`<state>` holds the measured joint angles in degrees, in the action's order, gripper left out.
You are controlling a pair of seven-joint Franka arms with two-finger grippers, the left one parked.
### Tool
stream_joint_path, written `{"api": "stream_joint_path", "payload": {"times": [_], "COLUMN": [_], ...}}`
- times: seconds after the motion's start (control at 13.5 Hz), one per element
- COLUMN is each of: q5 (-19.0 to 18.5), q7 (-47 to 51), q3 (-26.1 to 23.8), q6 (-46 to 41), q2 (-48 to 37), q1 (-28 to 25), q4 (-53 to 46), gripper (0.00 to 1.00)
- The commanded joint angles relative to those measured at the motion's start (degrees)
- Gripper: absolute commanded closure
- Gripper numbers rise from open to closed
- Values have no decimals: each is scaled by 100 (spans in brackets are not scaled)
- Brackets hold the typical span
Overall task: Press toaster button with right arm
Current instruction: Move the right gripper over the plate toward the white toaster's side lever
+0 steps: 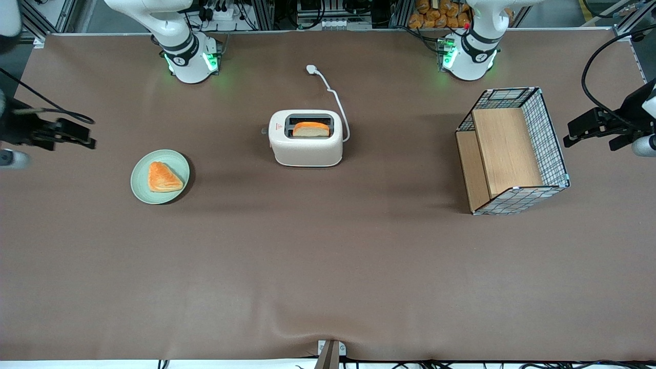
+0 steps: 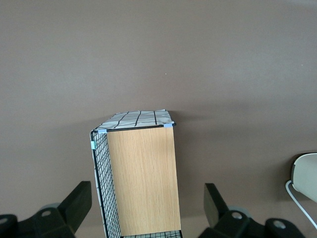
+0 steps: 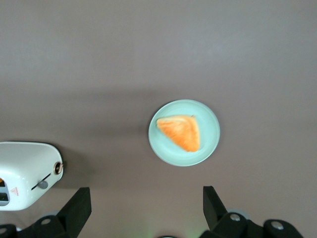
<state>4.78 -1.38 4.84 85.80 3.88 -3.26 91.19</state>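
The cream-white toaster (image 1: 306, 146) stands mid-table with a slice of bread (image 1: 311, 129) in its dark top slot. Its small grey button (image 1: 264, 131) sticks out of the narrow end that faces the working arm's end of the table. In the right wrist view the toaster (image 3: 22, 171) shows with the button (image 3: 42, 185) in its slot. My right gripper (image 1: 82, 135) hovers at the working arm's end of the table, well apart from the toaster. It is open and empty (image 3: 146, 194).
A pale green plate (image 1: 174, 159) with a triangular pastry (image 1: 163, 177) lies between the gripper and the toaster. The toaster's white cord and plug (image 1: 311, 68) trail toward the arm bases. A wire crate with wooden shelves (image 1: 512, 151) stands toward the parked arm's end.
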Motion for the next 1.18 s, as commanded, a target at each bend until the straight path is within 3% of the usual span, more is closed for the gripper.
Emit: {"api": "stream_joint_path", "payload": {"times": [0.0,0.07,0.22,0.3,0.44,0.52,0.81,0.96,1.11], "q5": [76,85,94,207,838,963,1060,1560,1614], "q7": [419,428,445,472,489,515,1577,1729,1755], "q3": [17,8,-88,-98,-106,-167,-203,-238,-247], "q6": [-19,-11,16,94,584,970,2131,2877,3459], "q2": [-106,-159,-256,-291,-475,-650,-994,-1090,-1205], "q1": [-420,-543,-816,-974,-1089,-1255,-2116,-2441,-2706], "q4": [390,661,1171,1478,2119,2497,3518,4158,4670], "gripper": [20,33,69,80,93,100,100,100,100]}}
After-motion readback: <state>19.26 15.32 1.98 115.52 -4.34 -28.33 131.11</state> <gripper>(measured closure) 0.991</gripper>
